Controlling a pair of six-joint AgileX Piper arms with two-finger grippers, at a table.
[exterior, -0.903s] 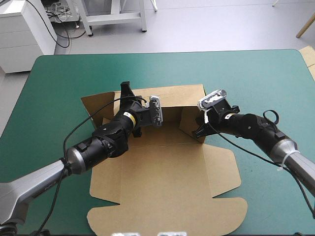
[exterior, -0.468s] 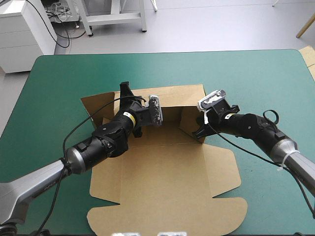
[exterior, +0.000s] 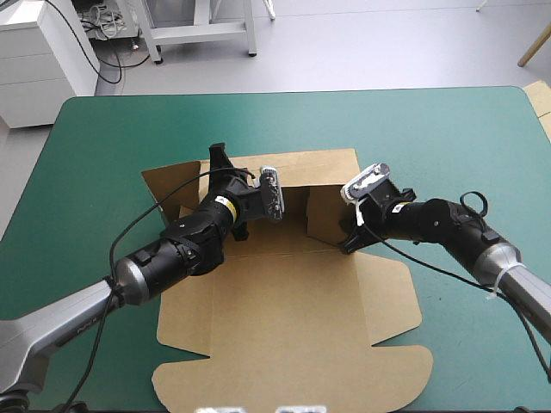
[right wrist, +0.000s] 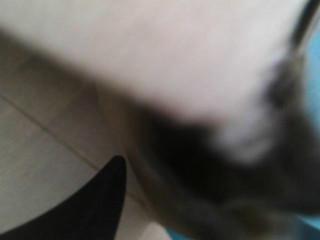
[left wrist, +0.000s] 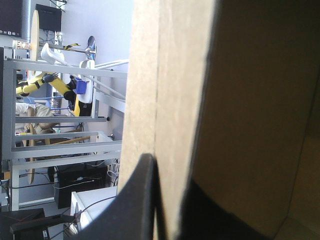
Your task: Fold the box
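We see the box (exterior: 284, 318) in the middle of the table (exterior: 103, 129). Most of the brown sheet lies flat on the teal-green cover, and its big panel with the rounded flaps runs toward the lower centre of the high view.

Just above frame centre the rear wall (exterior: 297, 168) stands raised. A left flap (exterior: 168, 185) spreads out low at centre-left. Right of centre, a side flap (exterior: 323, 213) stands upright and is angled inward over the base.

The left hand (exterior: 220, 159) comes in from the lower left and sits at the left end of the rear wall. In its wrist view the black fingers (left wrist: 142, 200) are all but closed, with the board edge-on between them. We read that as clamped on the box wall, with the board running straight ahead of the hand.

The right hand (exterior: 349, 234) comes in from the right edge and sits low against the outer foot of the side flap, where the flap meets the base. Its wrist view is smeared, with pale board close ahead and a dark blur beside it. This hand is partly open, not gripping. It is touching or very near the flap.

The two hands are apart, one at each end of the raised section.

Another bit of board (exterior: 541, 101) shows at the right edge of the frame, beside the table's far right corner.
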